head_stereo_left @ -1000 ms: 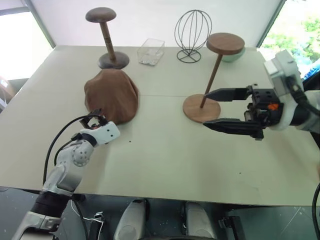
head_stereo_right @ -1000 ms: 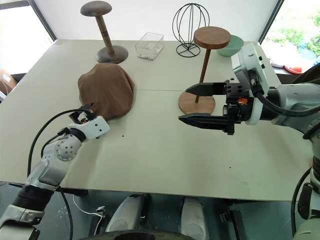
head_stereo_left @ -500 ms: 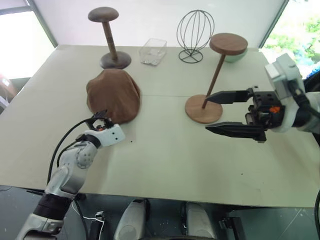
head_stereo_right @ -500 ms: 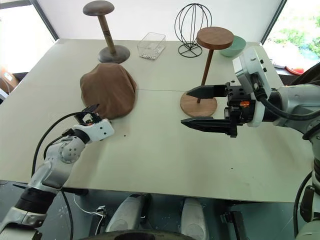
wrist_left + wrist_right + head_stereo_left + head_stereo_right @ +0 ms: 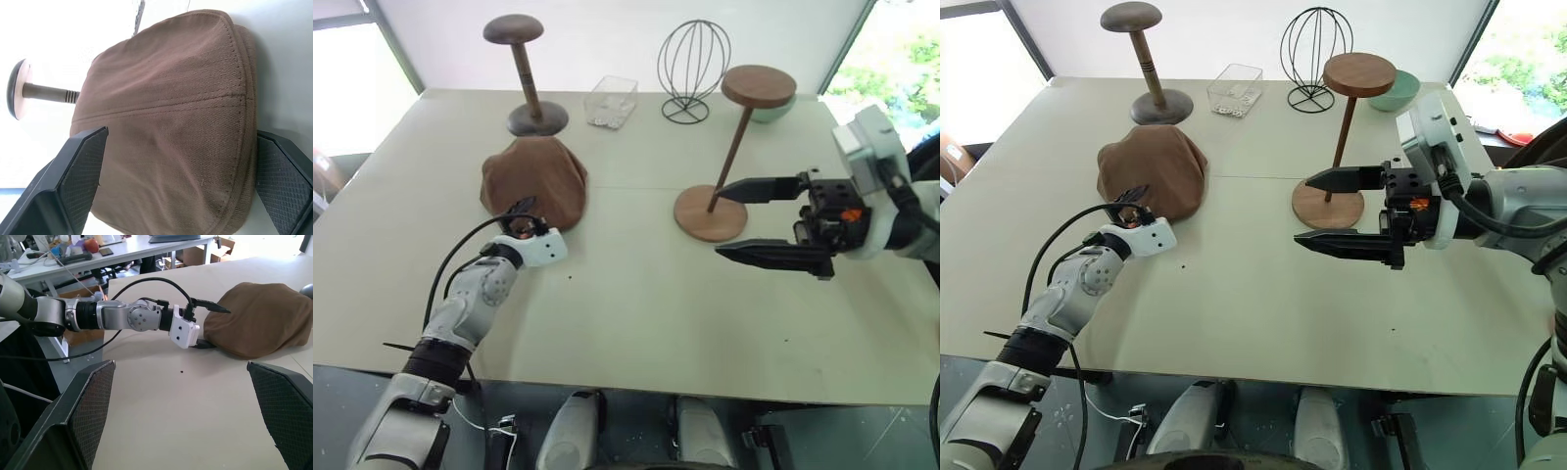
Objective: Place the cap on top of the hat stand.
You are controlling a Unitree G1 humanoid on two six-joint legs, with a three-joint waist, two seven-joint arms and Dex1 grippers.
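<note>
The brown cap (image 5: 534,176) lies flat on the table's left half. My left gripper (image 5: 521,217) is open at the cap's near edge. In the left wrist view its fingers (image 5: 80,161) stand to either side of the cap (image 5: 171,112), and I cannot tell whether they touch it. The hat stand (image 5: 758,85) rises upright right of centre, tall and reddish-brown, on a round base (image 5: 697,217). My right gripper (image 5: 720,223) hovers open just in front of that base, pointing left, with nothing between its fingers. Its wrist view looks across at the left gripper (image 5: 211,327) and the cap (image 5: 264,320).
A shorter dark wooden stand (image 5: 536,117) is behind the cap. A clear plastic box (image 5: 612,100), a black wire head cage (image 5: 693,64) and a green bowl (image 5: 775,111) line the far edge. The table (image 5: 636,313) has free room in its middle and front.
My left gripper has moved forward to the cap's near edge, still open. The right gripper has kept still. The view has shifted a little.
</note>
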